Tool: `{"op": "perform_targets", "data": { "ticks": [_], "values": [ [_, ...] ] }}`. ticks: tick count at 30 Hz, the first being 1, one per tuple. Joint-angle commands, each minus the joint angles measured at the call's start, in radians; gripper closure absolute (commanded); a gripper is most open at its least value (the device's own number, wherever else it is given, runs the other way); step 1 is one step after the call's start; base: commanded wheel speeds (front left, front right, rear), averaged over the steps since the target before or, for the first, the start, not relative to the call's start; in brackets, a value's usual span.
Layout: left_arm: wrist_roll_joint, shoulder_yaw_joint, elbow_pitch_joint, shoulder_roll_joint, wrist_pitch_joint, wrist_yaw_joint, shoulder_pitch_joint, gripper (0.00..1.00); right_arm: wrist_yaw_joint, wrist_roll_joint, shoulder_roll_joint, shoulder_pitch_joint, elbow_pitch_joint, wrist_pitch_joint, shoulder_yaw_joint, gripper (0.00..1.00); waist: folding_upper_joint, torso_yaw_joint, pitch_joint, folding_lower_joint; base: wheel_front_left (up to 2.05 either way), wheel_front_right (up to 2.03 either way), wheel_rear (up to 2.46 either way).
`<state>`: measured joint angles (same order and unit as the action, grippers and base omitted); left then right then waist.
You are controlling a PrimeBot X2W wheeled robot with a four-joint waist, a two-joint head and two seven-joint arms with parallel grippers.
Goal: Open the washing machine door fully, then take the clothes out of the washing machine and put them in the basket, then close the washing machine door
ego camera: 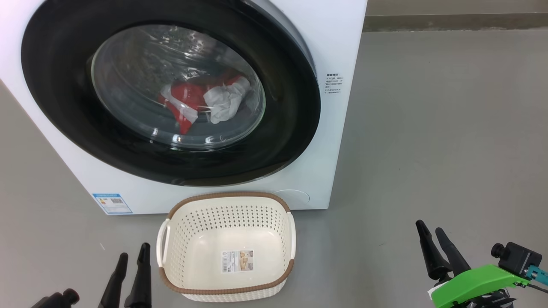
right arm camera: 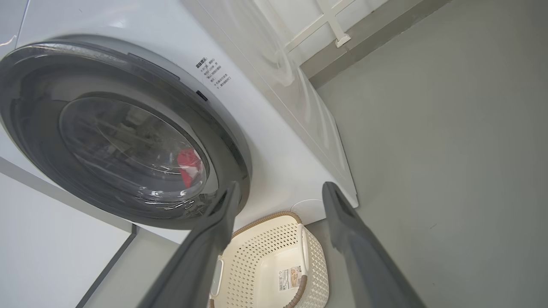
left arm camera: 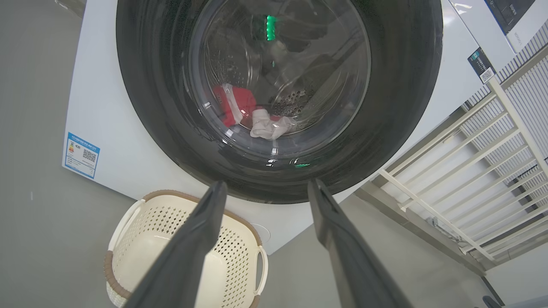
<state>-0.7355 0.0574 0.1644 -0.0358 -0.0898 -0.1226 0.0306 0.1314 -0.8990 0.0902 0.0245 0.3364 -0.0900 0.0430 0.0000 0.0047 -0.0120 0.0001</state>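
Both grippers, left (ego camera: 134,252) and right (ego camera: 429,229), sit low and near, jaws apart and empty, flanking the empty basket (ego camera: 227,196) at the washer's (ego camera: 338,51) foot; door (ego camera: 64,85) unopened, clothes (ego camera: 201,102) behind its glass, so every step remains.

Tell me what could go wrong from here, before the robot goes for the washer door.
1. The washing machine door has a glossy black ring with no handle visible, so an open left tool or right tool might slip off it.
2. The basket stands close under the door; a reaching arm could knock it aside.
3. The clothes lie bunched together low in the drum; one piece may be left behind.
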Motion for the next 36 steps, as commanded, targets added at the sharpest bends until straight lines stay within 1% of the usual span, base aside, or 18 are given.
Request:
{"op": "perform_targets", "data": {
  "ticks": [1, 16, 17, 36],
  "values": [
    [0.038, 0.016, -0.036, -0.017, -0.014, -0.005, -0.007, 0.00, 0.000, 0.033, 0.019, 0.048, -0.024, -0.016, 0.015, 0.00, 0.0000, 0.000, -0.001, 0.0000, 0.00, 0.00, 0.00],
    [0.201, 0.016, -0.061, -0.020, -0.056, -0.005, 0.006, 0.00, -0.001, 0.174, 0.030, 0.047, -0.030, -0.057, 0.035, 0.00, 0.0000, -0.004, -0.005, -0.0001, 0.00, 0.00, 0.00],
    [0.224, 0.015, -0.064, -0.022, -0.062, -0.006, 0.008, 0.00, -0.001, 0.194, 0.031, 0.047, -0.032, -0.063, 0.036, 0.00, 0.0000, -0.005, -0.007, -0.0001, 0.00, 0.00, 0.00],
    [0.413, 0.000, -0.087, -0.034, -0.115, -0.007, 0.018, 0.00, -0.001, 0.377, 0.029, 0.030, -0.040, -0.116, 0.021, 0.00, 0.0000, -0.008, -0.020, -0.0001, 0.00, 0.00, 0.00]
  ]
}}
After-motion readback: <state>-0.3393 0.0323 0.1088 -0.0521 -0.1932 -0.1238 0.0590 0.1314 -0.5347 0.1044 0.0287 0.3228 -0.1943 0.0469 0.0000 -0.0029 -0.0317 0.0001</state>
